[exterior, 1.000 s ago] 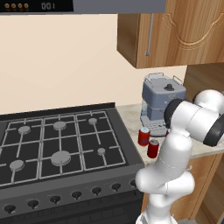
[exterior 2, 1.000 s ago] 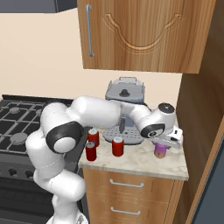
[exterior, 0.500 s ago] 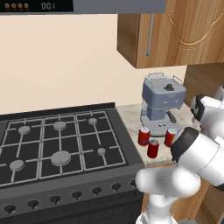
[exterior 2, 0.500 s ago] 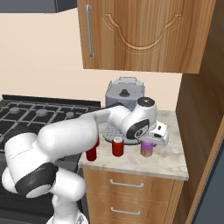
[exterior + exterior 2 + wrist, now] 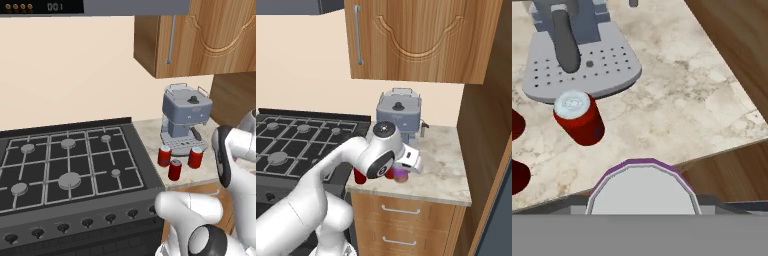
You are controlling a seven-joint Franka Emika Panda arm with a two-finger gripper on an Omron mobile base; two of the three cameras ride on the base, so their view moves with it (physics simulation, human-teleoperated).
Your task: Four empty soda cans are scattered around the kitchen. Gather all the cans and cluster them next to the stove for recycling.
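My gripper [image 5: 404, 171] is shut on the purple soda can [image 5: 401, 175], held just over the front of the marble counter [image 5: 443, 160]. In the hand view the can's silvery top [image 5: 643, 189] sits right between my fingers. Three red soda cans [image 5: 164, 155] [image 5: 175, 169] [image 5: 195, 157] stand upright in a cluster in front of the espresso machine, right of the black stove [image 5: 70, 160]. One red can [image 5: 579, 118] stands ahead of my hand and to the left; two more show partly at the left edge [image 5: 517, 175]. My arm hides most of the red cans in the right base view.
The grey-blue espresso machine [image 5: 185, 120] stands at the back of the counter, its drip tray [image 5: 582, 67] close behind the cans. Wooden wall cabinets [image 5: 416, 40] hang above. A tall wooden panel [image 5: 486, 115] bounds the counter on the right. Drawers [image 5: 406, 225] sit below.
My arm has swung left along the counter, carrying the purple can from the right part of the counter toward the red cans near the stove.
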